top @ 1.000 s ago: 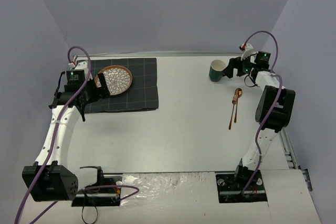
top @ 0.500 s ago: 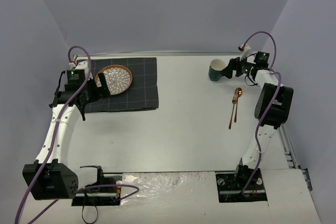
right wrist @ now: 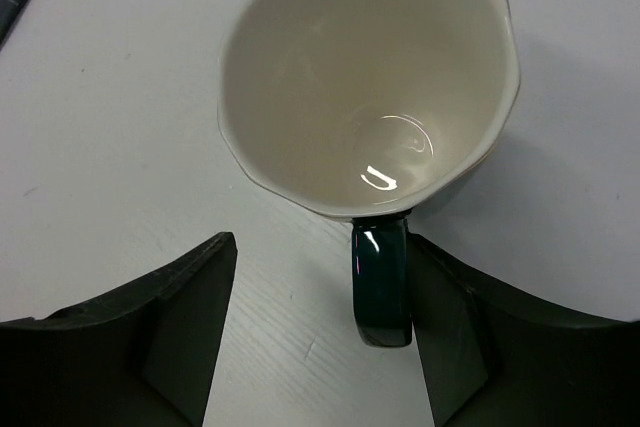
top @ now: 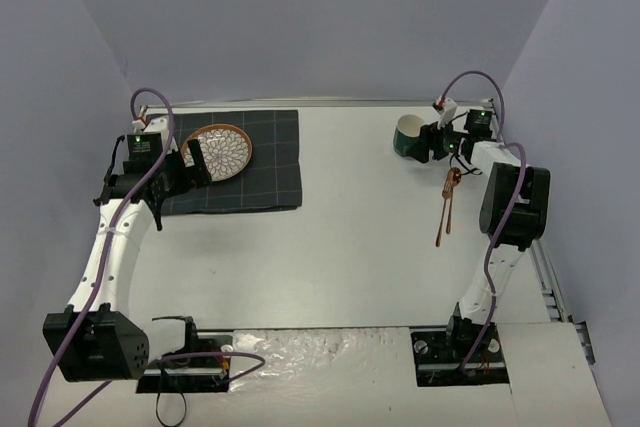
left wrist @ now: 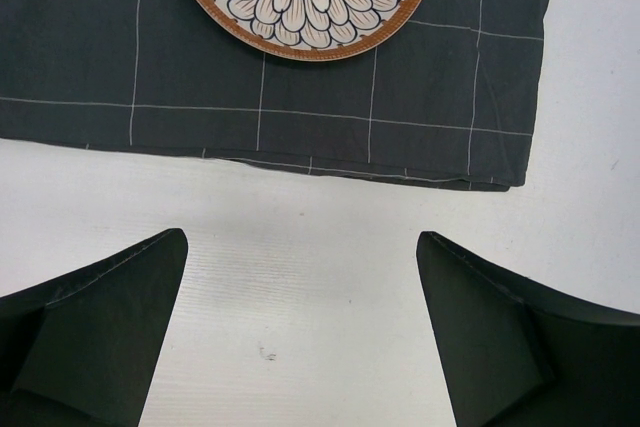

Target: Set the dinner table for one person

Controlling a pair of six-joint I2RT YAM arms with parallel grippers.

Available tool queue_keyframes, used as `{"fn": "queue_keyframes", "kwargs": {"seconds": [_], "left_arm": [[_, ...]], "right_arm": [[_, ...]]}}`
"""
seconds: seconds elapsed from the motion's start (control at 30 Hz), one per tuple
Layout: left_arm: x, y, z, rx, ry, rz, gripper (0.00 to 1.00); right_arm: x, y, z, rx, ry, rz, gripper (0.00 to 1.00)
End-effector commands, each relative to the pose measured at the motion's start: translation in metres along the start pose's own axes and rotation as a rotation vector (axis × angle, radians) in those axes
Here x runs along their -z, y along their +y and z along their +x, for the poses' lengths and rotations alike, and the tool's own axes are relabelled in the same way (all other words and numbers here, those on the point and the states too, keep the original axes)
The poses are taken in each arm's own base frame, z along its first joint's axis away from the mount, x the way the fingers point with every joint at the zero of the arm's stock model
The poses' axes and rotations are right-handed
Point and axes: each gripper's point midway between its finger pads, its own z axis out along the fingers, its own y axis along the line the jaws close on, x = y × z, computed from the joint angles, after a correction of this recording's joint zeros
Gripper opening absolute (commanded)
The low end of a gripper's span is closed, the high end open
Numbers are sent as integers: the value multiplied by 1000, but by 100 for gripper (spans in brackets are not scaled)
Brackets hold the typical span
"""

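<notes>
White and hard, the big flat metal-rimmed tabletop (top: 340, 247) is filling the top view. It looks stiff and smooth, so things may slide on it. A dark green mug with a cream inside (top: 408, 135) is standing at its far right, with the right tool (top: 432, 142) just beside it. The left tool (top: 190, 162) is hanging by the round flower-pattern plate (top: 218, 150) on the dark grey checked mat (top: 270, 182).

From the left wrist, that tool is spreading wide over bare tabletop, holding nothing.

From the right wrist, the right tool is spreading too, and the mug's handle (right wrist: 381, 287) is sitting between its fingers. The mug looks shiny, slippery and easy to break, so I think the handle is the best place to grab it.
</notes>
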Motion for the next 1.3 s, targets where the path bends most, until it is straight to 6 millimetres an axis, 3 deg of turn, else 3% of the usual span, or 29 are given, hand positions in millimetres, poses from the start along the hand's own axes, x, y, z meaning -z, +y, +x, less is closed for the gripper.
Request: {"fn": "queue_keyframes", "kwargs": {"seconds": [0.0,0.43,0.93,1.27], "left_arm": [[7,-6,-18,7,-73,30,97],[6,-6,-18,10,-70,33,97],[4,-6,-16,12,-65,33,97],[4,-6,-16,16,-65,35,97]], "right_arm": [[27,-2,-61,142,-114,114,61],[28,-4,-71,178,-139,223,36],[21,-7,-73,192,-120,231,33],[17,-8,-75,216,-100,258,15]]}}
